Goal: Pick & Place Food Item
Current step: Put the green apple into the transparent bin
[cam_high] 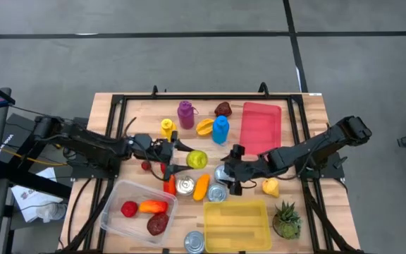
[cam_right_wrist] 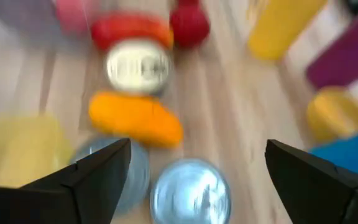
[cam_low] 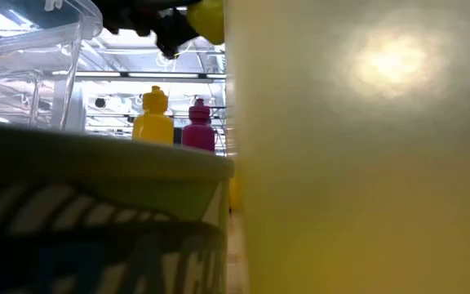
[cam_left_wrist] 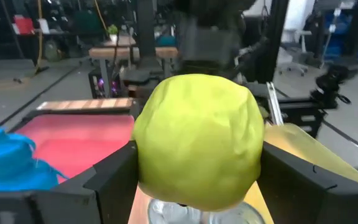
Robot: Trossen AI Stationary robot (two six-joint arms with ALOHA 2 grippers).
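A yellow-green apple [cam_high: 197,159] hangs above the table's middle with my left gripper [cam_high: 186,159] shut on it; it fills the left wrist view [cam_left_wrist: 197,140], and the low view shows it high up [cam_low: 208,20]. My right gripper [cam_high: 226,179] stands open, slanting down over two silver cans [cam_right_wrist: 190,190] that stand on the table beside an orange fruit [cam_right_wrist: 135,119]; its fingers touch nothing. A clear bin [cam_high: 118,192] at the near left holds three red and orange food items. My left gripper pinches the apple's two opposite sides [cam_left_wrist: 143,163] between its two fingers [cam_left_wrist: 107,177]. The fingers reach in level from the table's left. The apple hangs clear of the table, above a silver can [cam_left_wrist: 166,213].
A pink tray [cam_high: 261,125] lies at the far right and a yellow tray [cam_high: 235,226] at the near edge. Purple [cam_high: 185,114], yellow [cam_high: 166,128] and blue [cam_high: 220,130] bottles stand at the back. A pineapple [cam_high: 285,220] and a pear [cam_high: 271,186] sit at the right; a carrot [cam_high: 170,185] and more cans crowd the middle.
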